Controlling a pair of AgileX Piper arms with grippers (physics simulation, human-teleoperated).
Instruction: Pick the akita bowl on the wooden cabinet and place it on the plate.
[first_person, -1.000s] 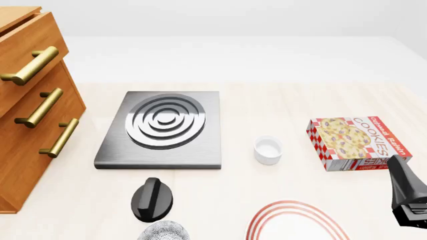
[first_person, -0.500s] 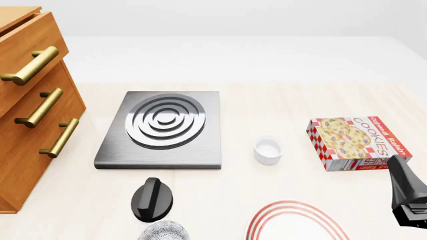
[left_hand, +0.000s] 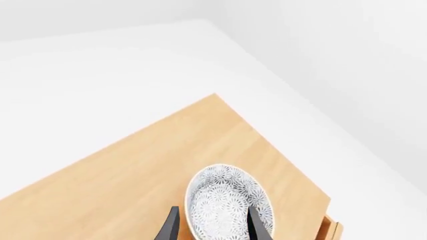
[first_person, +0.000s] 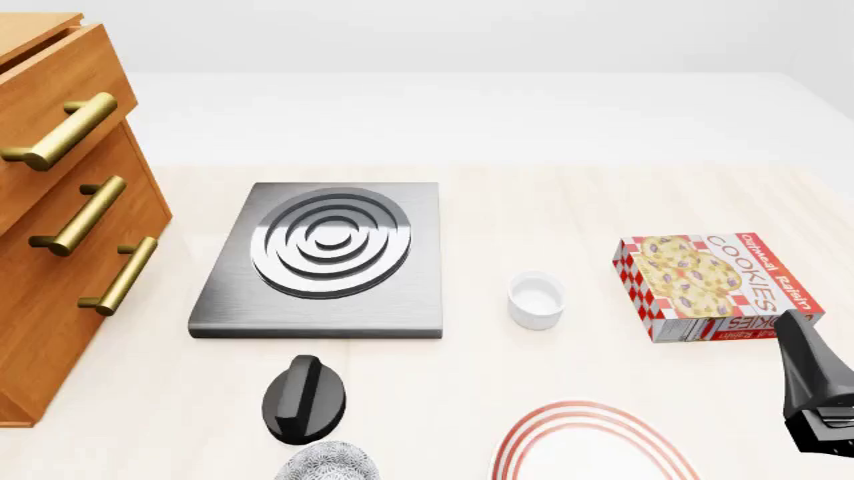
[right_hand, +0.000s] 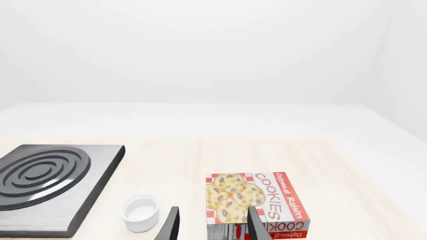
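Note:
In the left wrist view the akita bowl (left_hand: 223, 200), whitish with a dense grey pattern, sits on the top of the wooden cabinet (left_hand: 133, 180) near its corner. My left gripper (left_hand: 213, 231) is open, its two dark fingers straddling the near part of the bowl; whether they touch it I cannot tell. This gripper is out of the front view. The wooden cabinet (first_person: 67, 230) stands at the left there. The plate (first_person: 587, 412) with red rings lies at the near edge. My right gripper (first_person: 801, 345) hovers open at the right, near the cookie box, holding nothing.
A grey stove (first_person: 320, 262) with silver rings lies in the middle, with a black knob (first_person: 304, 400) in front of it. A second speckled bowl (first_person: 327, 463) peeks in at the near edge. A small white cup (first_person: 535, 299) and a cookies box (first_person: 714, 285) stand to the right.

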